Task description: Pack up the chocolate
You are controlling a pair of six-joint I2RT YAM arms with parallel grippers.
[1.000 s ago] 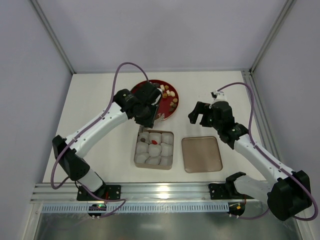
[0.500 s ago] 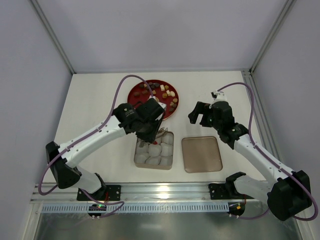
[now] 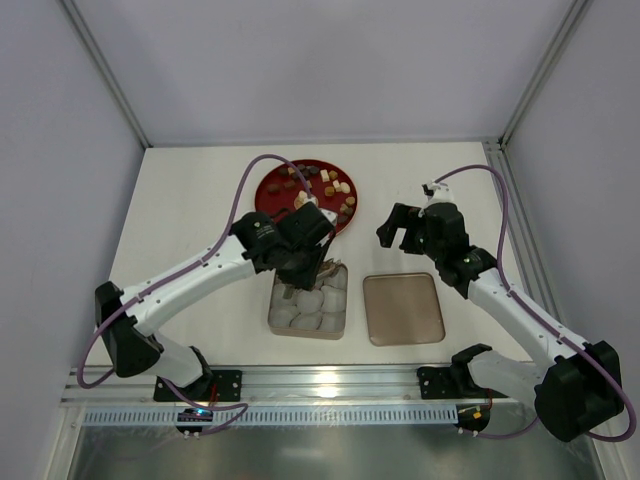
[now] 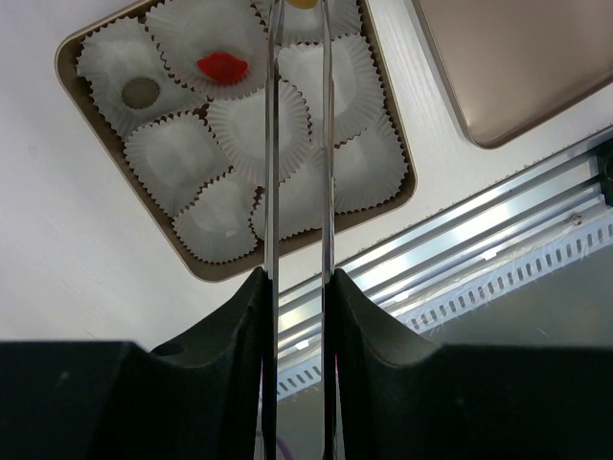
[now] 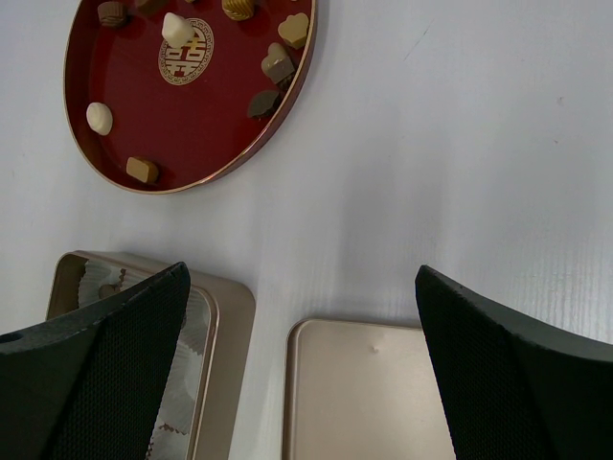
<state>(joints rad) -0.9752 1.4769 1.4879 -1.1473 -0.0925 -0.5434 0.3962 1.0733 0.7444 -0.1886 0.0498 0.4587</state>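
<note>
Several small chocolates in brown, tan and cream lie on the round red plate at the back. My left gripper hangs over the far edge of the gold box. Its long thin blades are shut on a tan chocolate at their tips, at the very top of the left wrist view. Inside the box, white paper cups hold a red chocolate and a dull brown round one. My right gripper stands open and holds nothing, above the bare table right of the plate.
The gold lid lies flat to the right of the box, under the right arm. The right wrist view shows the plate, the box corner and the lid. An aluminium rail runs along the near edge.
My left arm has swung from over the red plate toward me, and its blades now hang over the box's far edge. The right arm has not moved.
</note>
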